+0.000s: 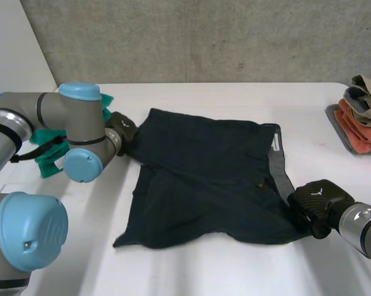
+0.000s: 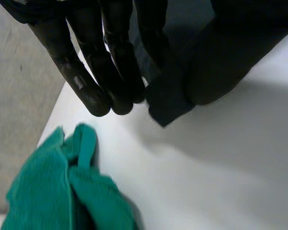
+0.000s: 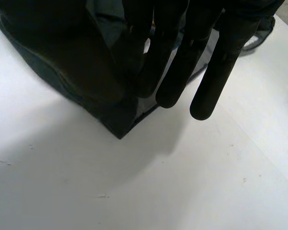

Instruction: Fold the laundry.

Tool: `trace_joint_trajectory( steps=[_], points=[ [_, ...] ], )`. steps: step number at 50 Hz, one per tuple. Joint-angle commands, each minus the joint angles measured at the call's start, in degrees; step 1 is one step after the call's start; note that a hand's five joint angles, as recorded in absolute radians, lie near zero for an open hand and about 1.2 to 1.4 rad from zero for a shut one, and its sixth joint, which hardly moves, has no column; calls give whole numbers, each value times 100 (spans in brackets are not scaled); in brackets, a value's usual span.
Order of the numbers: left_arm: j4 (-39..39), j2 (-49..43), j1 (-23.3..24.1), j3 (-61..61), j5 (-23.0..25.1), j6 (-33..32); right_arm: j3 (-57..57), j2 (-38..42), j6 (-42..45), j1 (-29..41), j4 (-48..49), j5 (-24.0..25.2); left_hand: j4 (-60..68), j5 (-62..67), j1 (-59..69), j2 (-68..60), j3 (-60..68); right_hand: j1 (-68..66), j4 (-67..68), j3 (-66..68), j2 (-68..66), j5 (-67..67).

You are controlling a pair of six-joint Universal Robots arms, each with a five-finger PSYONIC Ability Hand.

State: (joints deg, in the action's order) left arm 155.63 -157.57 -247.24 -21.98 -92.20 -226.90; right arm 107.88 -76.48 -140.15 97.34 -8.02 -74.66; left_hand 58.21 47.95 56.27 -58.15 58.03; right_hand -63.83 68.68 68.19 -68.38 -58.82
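Dark navy shorts (image 1: 204,179) lie spread flat on the white table (image 1: 235,271), with the grey waistband (image 1: 278,163) toward my right arm. My left hand (image 1: 121,131) is at the far leg corner nearest my left arm. In the left wrist view its fingers (image 2: 91,72) pinch that corner (image 2: 170,103) against the cloth-covered thumb, just off the table. My right hand (image 1: 315,200) is at the near waistband corner. In the right wrist view its straight fingers (image 3: 220,62) press the dark cloth (image 3: 86,81) against the thumb, and the corner hangs a little above the table.
A crumpled green cloth (image 1: 50,154) lies behind my left arm, near the table's left edge and just past my left fingertips (image 2: 62,191). A stack of folded clothes (image 1: 361,114) sits at the far right edge.
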Motion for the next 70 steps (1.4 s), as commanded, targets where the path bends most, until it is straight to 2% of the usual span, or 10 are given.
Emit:
trace_joint_trajectory(
  steps=[1, 14, 25, 34, 35, 36, 41, 51, 64, 70],
  points=[
    [55, 727, 193, -938, 273, 576, 23, -43, 6, 206, -15, -75, -4766, -4740, -4572, 4760, -4749, -1617, 1132, 1181, -1162, -1118],
    [336, 3818, 202, -4301, 228, 2245, -328, -157, -1116, 461, 274, -145, -3474, -3447, -3279, 3467, -3456, -1617, 1132, 1181, -1162, -1118],
    [380, 5701, 746, -7142, 835, 2624, -1127, 167, -2849, 602, 600, -601, -1136, -1110, -941, 1129, -1118, -1617, 1132, 1181, -1162, -1118],
    [616, 5431, 1169, -7742, 503, 2764, -1437, 388, -3089, 707, 434, -937, -2948, -2922, -2753, 2942, -2930, -1617, 1132, 1181, -1162, -1118],
    [670, 5387, 1152, -7742, 467, 2773, -1419, 388, -3027, 733, 372, -910, -2983, -2957, -2788, 2977, -2965, -732, 247, 296, -277, -233],
    [783, 5317, 1125, -7734, 371, 2765, -1323, 353, -2835, 777, 241, -814, -3183, -3157, -2989, 3177, -3165, 2541, -3026, -2977, 2995, 3040],
    [1030, 5298, 1116, -7751, 159, 2782, -673, -129, -1615, 602, -129, -287, -3589, -3562, -3394, 3582, -3571, 3751, -4236, -4186, 4205, 4250],
    [1417, 4877, 853, -7725, 27, 2616, 426, -658, 347, 242, 89, 706, -3774, -3748, -3579, 3768, -3756, 3584, -4069, -4020, 4039, 4083],
    [2024, 4261, 932, -7180, -35, 2211, 691, -166, 234, 162, 1399, 1076, -3590, -3563, -3395, 3583, -3572, 2341, -2826, -2776, 2795, 2840],
    [2111, 4068, 1002, -7013, -43, 2185, 691, 89, 102, 206, 1698, 1041, -3354, -3328, -3159, 3347, -3336, -482, -3, 46, -27, 17]
  ],
)
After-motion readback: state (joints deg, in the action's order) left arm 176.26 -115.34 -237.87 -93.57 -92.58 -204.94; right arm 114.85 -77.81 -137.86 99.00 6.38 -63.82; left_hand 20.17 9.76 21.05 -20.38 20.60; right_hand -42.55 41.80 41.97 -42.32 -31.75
